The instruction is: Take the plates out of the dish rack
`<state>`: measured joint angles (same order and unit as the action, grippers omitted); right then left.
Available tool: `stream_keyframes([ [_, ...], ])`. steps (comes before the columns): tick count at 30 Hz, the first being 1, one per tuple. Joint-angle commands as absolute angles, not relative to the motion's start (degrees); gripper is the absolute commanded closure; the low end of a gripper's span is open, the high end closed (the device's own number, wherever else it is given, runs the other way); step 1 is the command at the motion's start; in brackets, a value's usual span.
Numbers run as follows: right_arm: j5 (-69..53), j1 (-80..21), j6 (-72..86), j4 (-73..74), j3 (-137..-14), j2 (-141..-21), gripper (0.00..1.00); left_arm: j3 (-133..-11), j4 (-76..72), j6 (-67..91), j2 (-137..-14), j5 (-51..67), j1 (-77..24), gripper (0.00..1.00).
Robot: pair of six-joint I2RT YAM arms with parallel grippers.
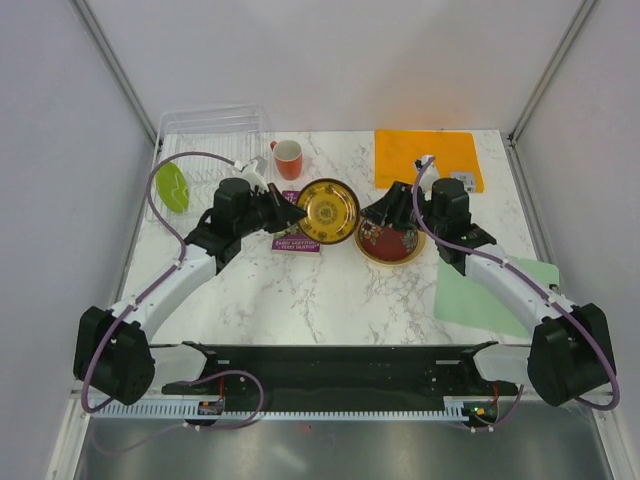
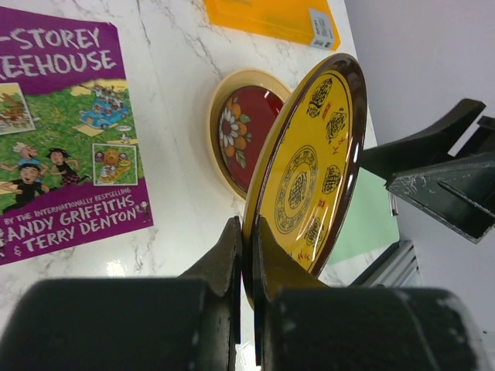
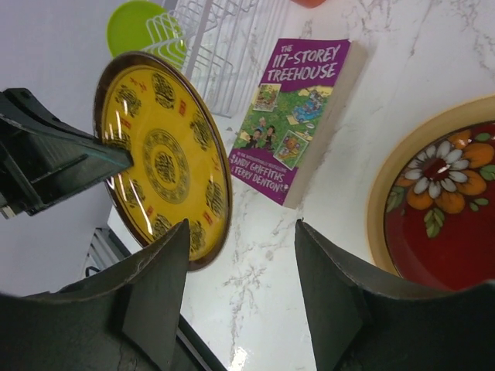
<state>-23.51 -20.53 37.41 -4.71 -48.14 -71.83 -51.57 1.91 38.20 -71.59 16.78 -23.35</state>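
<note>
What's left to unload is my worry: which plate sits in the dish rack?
The lime-green plate, standing in the dish rack. The left fingers hold the brown-and-yellow plate; the red plate lies on the pale-yellow plate.

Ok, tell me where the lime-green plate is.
Top view, far left: the lime-green plate sits in the dish rack, left of the orange-red mug.

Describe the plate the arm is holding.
On the marble table, find the purple book. Beside it the left gripper holds a plate by its rim. It is yellow with a brown edge, unlike the red flowered plate nearby.
</note>
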Motion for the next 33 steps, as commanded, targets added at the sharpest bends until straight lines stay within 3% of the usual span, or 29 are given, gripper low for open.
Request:
stream_keyframes([
  [1, -28.47, -20.92, 41.74, -14.31, -47.03, -74.61, 0.36, -50.8, -4.13, 42.36, -72.42, 17.31, -26.01, 0.98],
  [7, -32.43, -20.92, 45.35, -20.65, -45.53, -78.22, 0.42, -49.49, -7.29, 43.42, -73.56, 17.14, -29.35, 0.98],
  [10, -32.7, -20.92, 45.7, -21.18, -45.26, -78.84, 0.72, -48.26, -9.48, 43.77, -73.21, 16.7, -30.41, 0.98],
  [11, -32.09, -20.92, 45.62, -21.09, -44.74, -78.4, 0.9, -48.08, -9.49, 43.77, -73.04, 16.35, -30.41, 0.98],
  [13, -29.03, -20.92, 43.6, -18.21, -44.91, -76.21, 1.0, -47.64, -8.27, 43.16, -72.16, 14.33, -30.41, 0.97],
  [15, -25.42, -20.83, 39.58, -11.99, -46.31, -73.15, 1.0, -47.55, -6.42, 41.31, -71.46, 11.62, -30.32, 0.75],
  [16, -20.88, -20.83, 38.33, -9.69, -47.54, -72.08, 1.0, -47.29, -4.85, 40.09, -70.24, 10.82, -30.41, 0.49],
  [19, -12.6, -20.04, 34.37, -1.07, -49.48, -68.65, 1.0, -45.18, -2.91, 38.68, -66.2, 5.91, -30.41, 0.35],
  [22, -9.85, -17.06, 32.79, 3.51, -49.57, -67.5, 1.0, -41.32, -1.06, 37.53, -61.89, -2.17, -30.41, 0.26],
  [33, -13.88, -4.49, 33.57, 5.72, -47.55, -77.16, 1.0, -37.44, 9.92, 28.57, -42.12, -19.42, -30.41, 0.23],
])
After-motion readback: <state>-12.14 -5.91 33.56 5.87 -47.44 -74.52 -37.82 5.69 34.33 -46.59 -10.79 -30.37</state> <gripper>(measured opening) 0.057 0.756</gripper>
